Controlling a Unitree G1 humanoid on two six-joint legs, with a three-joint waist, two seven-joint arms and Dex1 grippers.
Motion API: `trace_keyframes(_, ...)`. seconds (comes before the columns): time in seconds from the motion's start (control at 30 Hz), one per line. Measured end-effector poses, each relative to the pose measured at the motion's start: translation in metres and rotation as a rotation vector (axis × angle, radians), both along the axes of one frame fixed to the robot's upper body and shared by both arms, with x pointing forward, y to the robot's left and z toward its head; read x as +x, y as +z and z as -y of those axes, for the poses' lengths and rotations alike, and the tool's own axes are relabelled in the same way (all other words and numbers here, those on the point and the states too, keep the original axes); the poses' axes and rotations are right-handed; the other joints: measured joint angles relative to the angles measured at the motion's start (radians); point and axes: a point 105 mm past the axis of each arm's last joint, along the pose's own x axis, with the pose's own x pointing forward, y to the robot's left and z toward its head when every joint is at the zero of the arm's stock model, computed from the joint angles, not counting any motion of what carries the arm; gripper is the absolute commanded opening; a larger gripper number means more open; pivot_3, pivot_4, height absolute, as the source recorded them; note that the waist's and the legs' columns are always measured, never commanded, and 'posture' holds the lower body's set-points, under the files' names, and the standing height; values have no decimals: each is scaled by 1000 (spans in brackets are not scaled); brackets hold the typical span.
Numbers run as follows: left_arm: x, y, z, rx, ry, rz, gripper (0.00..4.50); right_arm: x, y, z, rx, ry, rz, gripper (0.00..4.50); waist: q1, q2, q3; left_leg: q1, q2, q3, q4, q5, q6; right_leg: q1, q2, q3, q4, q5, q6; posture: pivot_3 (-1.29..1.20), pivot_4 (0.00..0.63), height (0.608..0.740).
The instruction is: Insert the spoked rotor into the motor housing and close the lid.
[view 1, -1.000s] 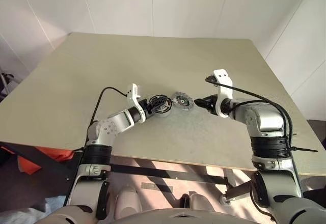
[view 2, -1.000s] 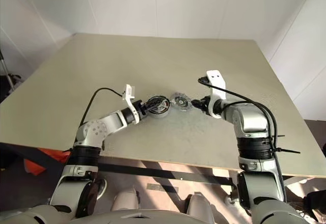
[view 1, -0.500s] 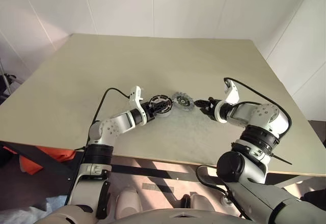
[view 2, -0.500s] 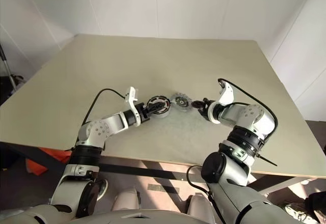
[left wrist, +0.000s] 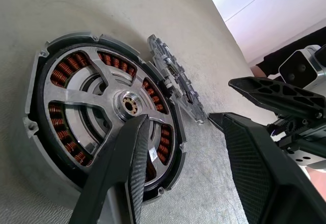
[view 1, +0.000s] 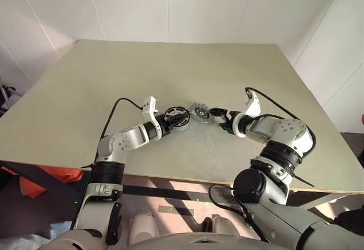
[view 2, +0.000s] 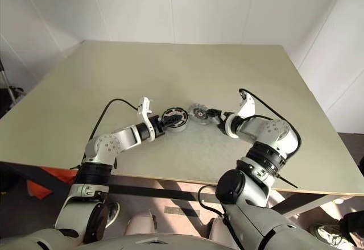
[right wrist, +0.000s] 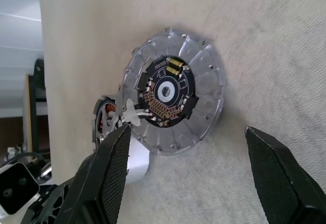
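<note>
— Right end effector (view 1: 215, 113) has rolled over and spread its fingers beside the lid (view 1: 201, 112), mid-frame.

— Rotor's already seated in the motor housing (view 1: 177, 117); left end effector (view 1: 169, 119) straddles its rim. Lid next.

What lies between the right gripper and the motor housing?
The lid, a finned metal disc with a dark circuit board at its centre, sits tilted on the table between the right gripper and the motor housing, as the left eye view shows.
</note>
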Motion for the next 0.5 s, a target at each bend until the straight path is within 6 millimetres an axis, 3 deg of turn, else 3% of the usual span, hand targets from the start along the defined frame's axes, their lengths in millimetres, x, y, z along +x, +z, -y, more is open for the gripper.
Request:
trace_keyframes(0.27,-1,0,-1,6,4,6,2424,3,-1,-10,34,31,-4,4034,-5,0,0,0,-1,0,-2,1,-1,0,0,0,-1,0,0,0,0,740)
trace_keyframes(0.5,-1,-1,-4,19,15,7,2424,24,-3,-26,67,27,15,4034,-18,0,0,2,0,0,-2,1,-2,0,0,0,-2,0,0,0,0,740)
